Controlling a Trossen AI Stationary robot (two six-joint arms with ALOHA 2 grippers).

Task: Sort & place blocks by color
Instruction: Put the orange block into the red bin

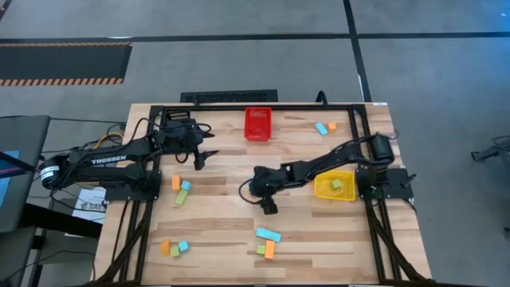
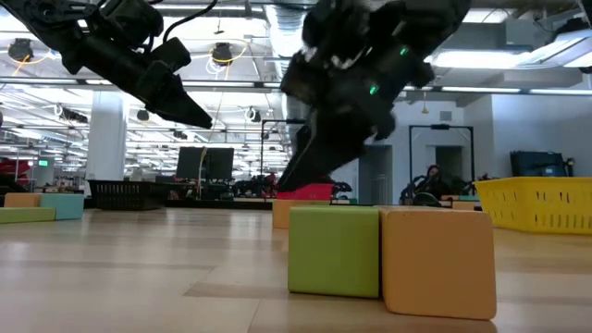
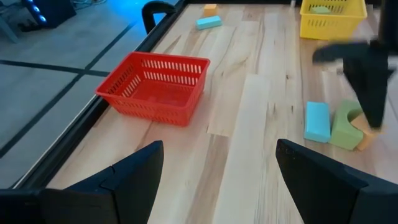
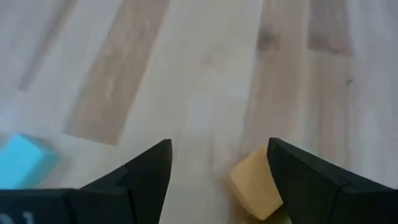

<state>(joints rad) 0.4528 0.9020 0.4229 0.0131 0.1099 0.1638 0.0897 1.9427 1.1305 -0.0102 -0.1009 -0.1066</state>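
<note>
Both end effectors are seen open and empty from above: left end effector [image 1: 201, 158] near the far-left corner, right end effector [image 1: 268, 206] mid-surface. One green block [image 1: 336, 185] lies in the yellow bin [image 1: 320, 190]; the red bin [image 1: 257, 123] looks empty. Remaining blocks [image 1: 268, 242] are scattered. At table height, a green-and-orange pair [image 2: 388, 254] sits unsorted. Most sorting is judged undone.

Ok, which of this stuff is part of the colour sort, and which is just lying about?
Part of the job:
- blocks on the table: orange, light blue, light green
- green block already in the yellow bin
- red bin

Lying about:
- black tray beyond the table's far edge
</note>
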